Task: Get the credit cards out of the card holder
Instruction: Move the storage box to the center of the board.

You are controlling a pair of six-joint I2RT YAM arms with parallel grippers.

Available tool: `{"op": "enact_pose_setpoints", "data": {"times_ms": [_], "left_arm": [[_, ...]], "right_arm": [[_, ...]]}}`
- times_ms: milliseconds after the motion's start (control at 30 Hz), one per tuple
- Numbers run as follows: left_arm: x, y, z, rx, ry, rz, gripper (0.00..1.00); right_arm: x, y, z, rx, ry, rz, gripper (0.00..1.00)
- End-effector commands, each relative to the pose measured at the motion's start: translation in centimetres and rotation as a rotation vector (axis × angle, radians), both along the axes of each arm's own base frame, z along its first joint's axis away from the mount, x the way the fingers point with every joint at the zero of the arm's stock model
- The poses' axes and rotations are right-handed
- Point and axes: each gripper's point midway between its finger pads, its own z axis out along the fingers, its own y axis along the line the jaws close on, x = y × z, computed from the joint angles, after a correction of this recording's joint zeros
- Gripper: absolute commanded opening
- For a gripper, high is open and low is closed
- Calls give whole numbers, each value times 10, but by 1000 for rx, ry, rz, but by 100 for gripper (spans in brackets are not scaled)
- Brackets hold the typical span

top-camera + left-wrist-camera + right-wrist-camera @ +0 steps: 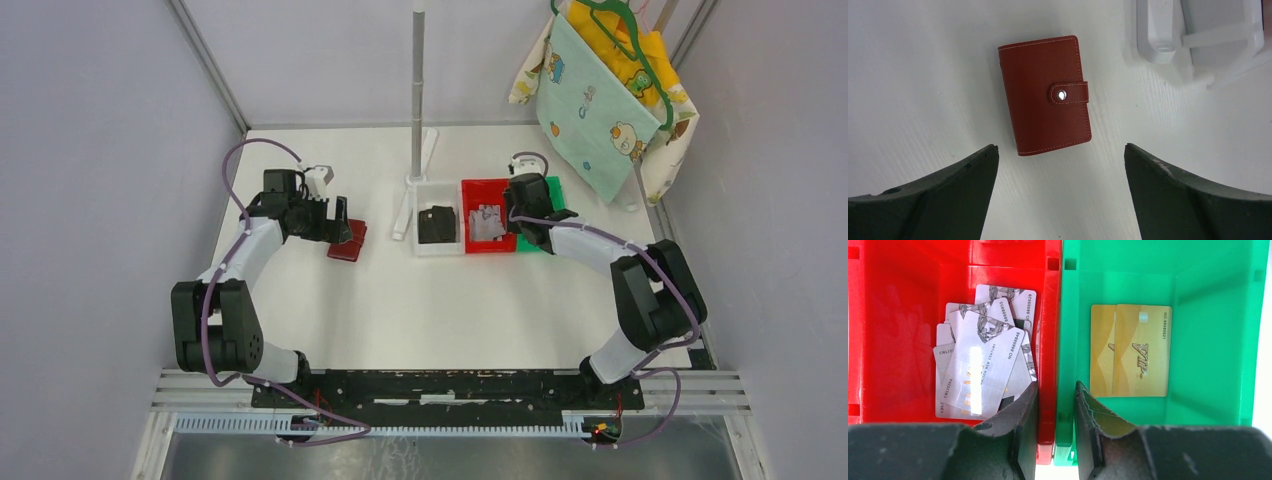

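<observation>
**Left gripper (1060, 148) spread wide over shut card holder**

Card holder (1043, 95) lies flat on white table (923, 75), snap strap fastened, untouched by the fingers. Right gripper (1055, 390) narrowed, straddling the meeting walls of red bin (898, 340) and green bin (1213, 340); can't tell if clamped. Grey-blue credit cards (980, 360) heaped in red bin, tan cards (1130, 350) in green.
</observation>
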Motion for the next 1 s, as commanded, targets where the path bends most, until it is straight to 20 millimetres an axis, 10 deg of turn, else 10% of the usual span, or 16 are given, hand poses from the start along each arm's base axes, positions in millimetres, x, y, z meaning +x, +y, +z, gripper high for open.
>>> {"op": "enact_pose_setpoints", "data": {"times_ms": [0, 300, 500, 967], "left_arm": [[9, -4, 18, 2, -62, -58, 100], [13, -4, 9, -1, -42, -53, 100], [21, -14, -9, 37, -14, -71, 96], [37, 3, -33, 183, 21, -50, 85]], "right_arm": [[-6, 10, 35, 52, -119, -21, 26], [-46, -14, 22, 38, -113, -184, 23], [-57, -8, 23, 89, -139, -165, 41], [-51, 27, 126, 239, -349, -21, 86]]}}
